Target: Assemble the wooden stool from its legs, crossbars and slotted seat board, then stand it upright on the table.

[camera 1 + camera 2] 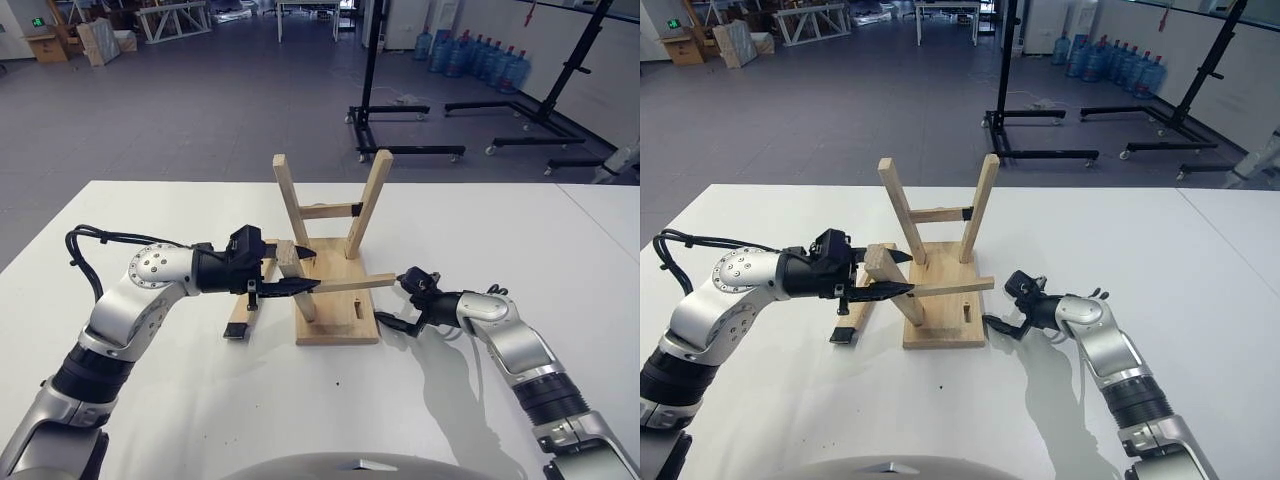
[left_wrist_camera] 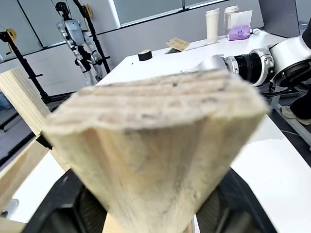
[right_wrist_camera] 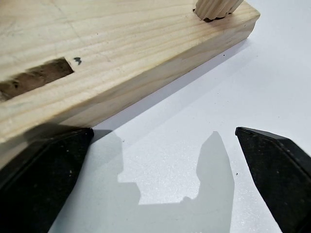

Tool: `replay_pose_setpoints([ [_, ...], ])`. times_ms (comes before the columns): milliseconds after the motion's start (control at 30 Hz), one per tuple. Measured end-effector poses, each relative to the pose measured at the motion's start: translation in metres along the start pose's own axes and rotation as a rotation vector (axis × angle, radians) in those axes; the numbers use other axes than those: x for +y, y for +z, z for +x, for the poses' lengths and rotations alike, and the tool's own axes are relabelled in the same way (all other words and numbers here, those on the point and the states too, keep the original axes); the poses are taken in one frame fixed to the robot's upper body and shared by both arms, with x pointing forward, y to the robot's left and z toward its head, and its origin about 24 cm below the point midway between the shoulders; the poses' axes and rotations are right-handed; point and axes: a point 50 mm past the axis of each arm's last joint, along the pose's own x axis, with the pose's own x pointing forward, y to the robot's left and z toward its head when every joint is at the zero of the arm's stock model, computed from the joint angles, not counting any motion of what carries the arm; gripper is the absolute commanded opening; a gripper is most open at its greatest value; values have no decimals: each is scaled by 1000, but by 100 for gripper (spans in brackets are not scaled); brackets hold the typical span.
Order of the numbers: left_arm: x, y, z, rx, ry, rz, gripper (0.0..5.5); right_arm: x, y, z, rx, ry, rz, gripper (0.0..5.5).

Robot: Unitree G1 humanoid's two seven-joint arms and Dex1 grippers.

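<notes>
The seat board (image 1: 345,326) lies flat, underside up, near the middle of the white counter (image 1: 520,215). At its far end two legs stand upright in it, leaning slightly apart: the left one (image 1: 291,200) and the right one (image 1: 371,198). A short crossbar (image 1: 326,211) with a dark end joins them about halfway up.

At the near left part of the board a third leg (image 1: 306,306) stands tilted. The left gripper (image 1: 305,266) comes in from the left and has its jaws pinching this leg near its top; the left wrist view has the leg's cut end grain (image 2: 155,111) right in front of the camera, between the dark jaws. A second crossbar (image 1: 352,284) runs from that leg to the right, roughly level, above the board – its free end reaches past the board's right edge.

The right gripper (image 1: 398,300) sits low at the board's right side, near that free end. Its jaws are spread wide, and its own wrist view shows bare counter between them, the board's edge (image 3: 146,73) just ahead, a dark slot (image 3: 35,80) cut in the board's face and the foot of a leg (image 3: 216,7) set into it.

One more wooden stick (image 1: 862,308) with a dark tip lies flat on the counter, just beside the board's left edge and below the left gripper.
</notes>
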Motion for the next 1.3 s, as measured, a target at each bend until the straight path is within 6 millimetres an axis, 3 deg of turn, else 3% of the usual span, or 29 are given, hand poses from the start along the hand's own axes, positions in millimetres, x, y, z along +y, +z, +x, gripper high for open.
replay_pose_setpoints([
  [67,-4,-15,1,52,-2,-78,297,0,4,0,-17,1,-7,540],
  [300,-5,-12,1,94,5,-36,396,1,3,2,-20,6,-5,540],
  [467,-19,-34,-25,326,67,17,470,1,2,2,-22,3,-7,540],
  [533,-23,-36,-32,354,126,20,499,1,1,3,-19,1,-4,540],
  [667,-14,-34,-50,369,447,-53,517,2,-2,2,-26,-13,3,540],
  [767,-12,-44,-38,312,709,-279,517,2,-3,3,-30,-14,16,540],
  [900,-18,-53,-9,305,816,-500,517,3,-2,4,-32,-24,25,540],
  [1100,-7,-90,-11,481,1060,-618,517,4,-2,6,-38,-37,31,540],
  [1300,-7,-95,6,445,1038,-646,517,7,-1,9,-45,-42,40,540],
])
